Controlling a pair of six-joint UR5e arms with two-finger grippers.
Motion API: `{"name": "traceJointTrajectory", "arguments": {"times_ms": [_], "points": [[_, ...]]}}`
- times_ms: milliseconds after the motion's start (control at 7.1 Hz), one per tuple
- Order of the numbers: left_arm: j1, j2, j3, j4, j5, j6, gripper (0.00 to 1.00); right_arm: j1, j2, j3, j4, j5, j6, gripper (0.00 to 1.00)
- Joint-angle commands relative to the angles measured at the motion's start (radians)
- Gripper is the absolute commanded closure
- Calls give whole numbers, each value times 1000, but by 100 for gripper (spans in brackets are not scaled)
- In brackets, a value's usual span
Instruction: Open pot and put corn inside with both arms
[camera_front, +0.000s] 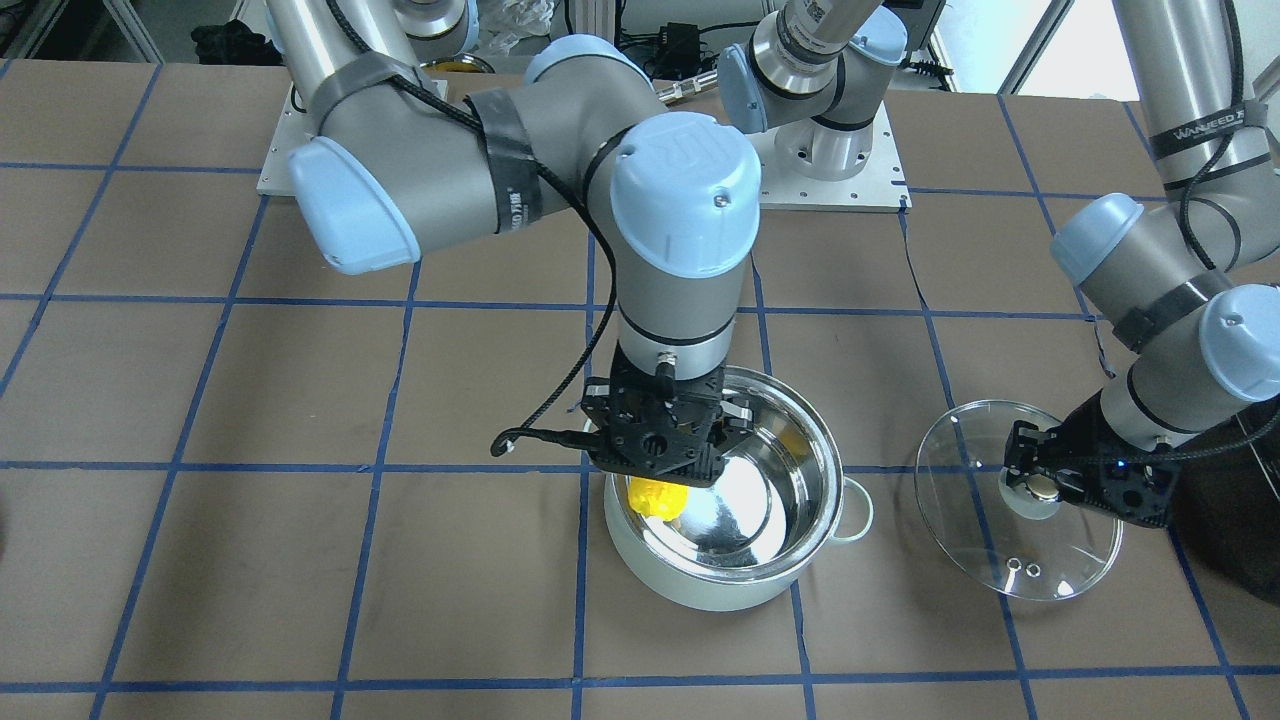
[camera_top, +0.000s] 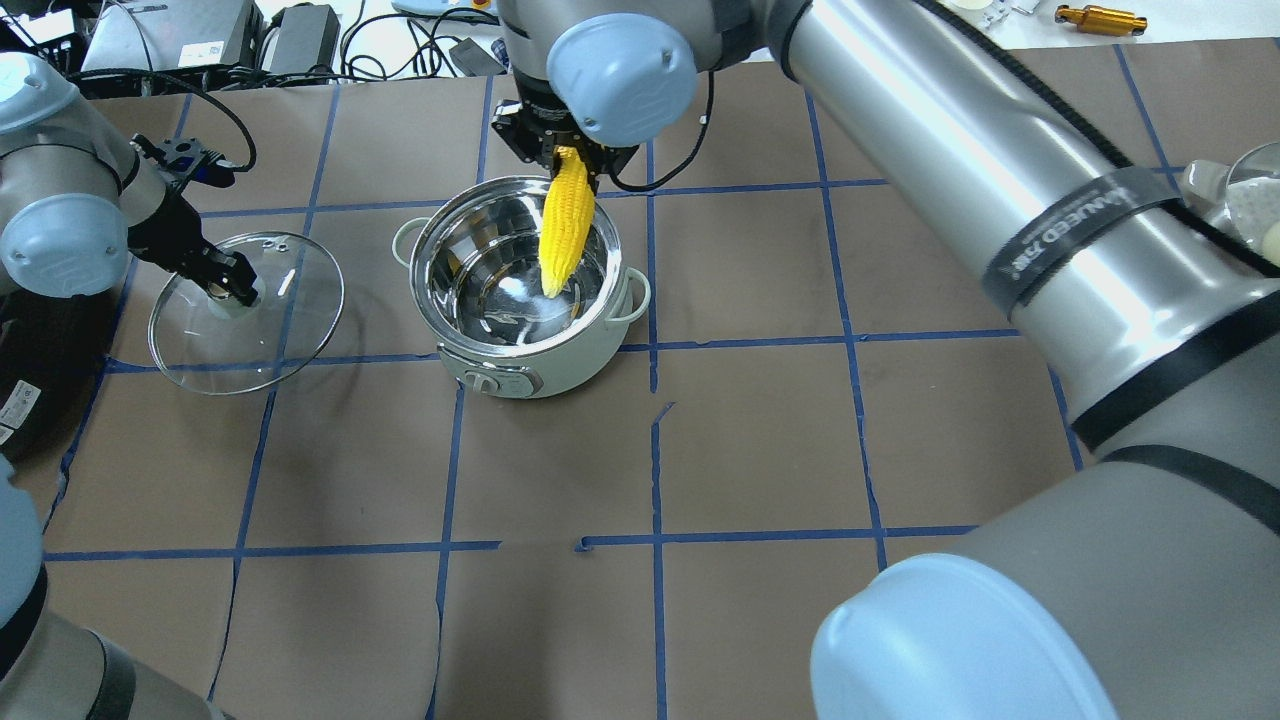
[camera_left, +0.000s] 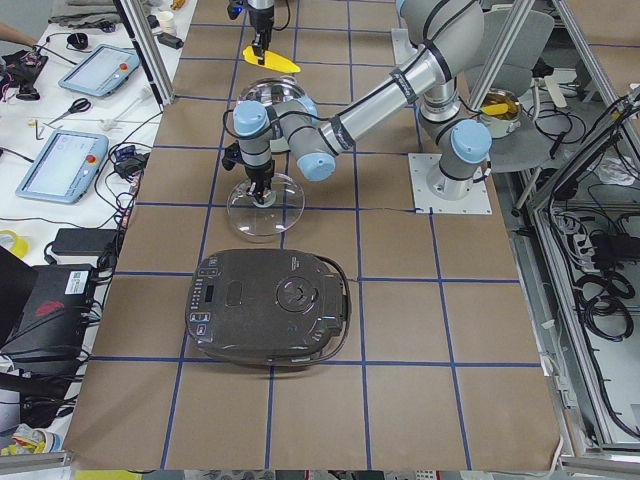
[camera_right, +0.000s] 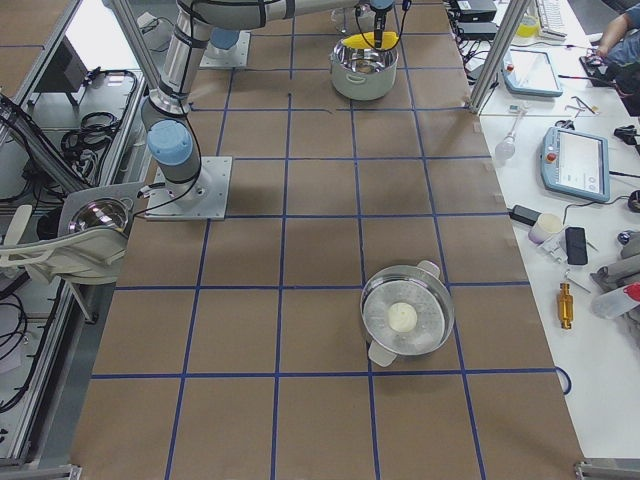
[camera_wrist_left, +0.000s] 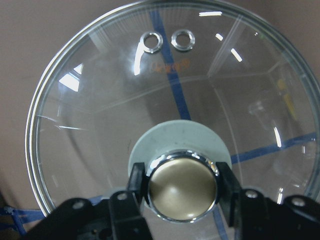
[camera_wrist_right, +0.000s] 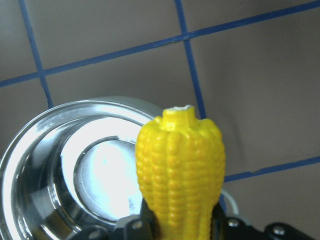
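Observation:
The pot (camera_top: 560, 375) stands open, its steel inside showing (camera_front: 770, 480). My right gripper (camera_top: 570, 160) is shut on the thick end of the yellow corn (camera_top: 567, 225) and holds it tilted over the pot's far rim, its tip pointing down into the pot. The corn also shows in the front view (camera_front: 657, 497) and the right wrist view (camera_wrist_right: 180, 160), with the pot (camera_wrist_right: 45, 165) below it. My left gripper (camera_top: 232, 290) is shut on the brass knob (camera_wrist_left: 182, 186) of the glass lid (camera_top: 290, 320), away from the pot on my left. The lid is held up off the table.
A large black appliance (camera_left: 270, 305) lies beyond the lid on my left; its edge shows in the front view (camera_front: 1230, 530). A steel pan with a white ball (camera_right: 405, 318) stands far to my right. The arms' base plate (camera_front: 300, 160) is behind the pot.

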Motion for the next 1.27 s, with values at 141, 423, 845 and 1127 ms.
{"name": "traceJointTrajectory", "arguments": {"times_ms": [141,423,845,1127], "points": [[7,-26,-7,24,-2,-81,99,70,95,-32,-82,6,-60,94],[5,-29,-8,24,-2,-135,99,72,106,-28,-84,4,-148,3],[5,-37,-10,25,0,-134,99,70,95,-26,-84,4,-159,0],[5,-38,-17,25,0,-134,99,36,28,7,-52,6,-228,0]]}}
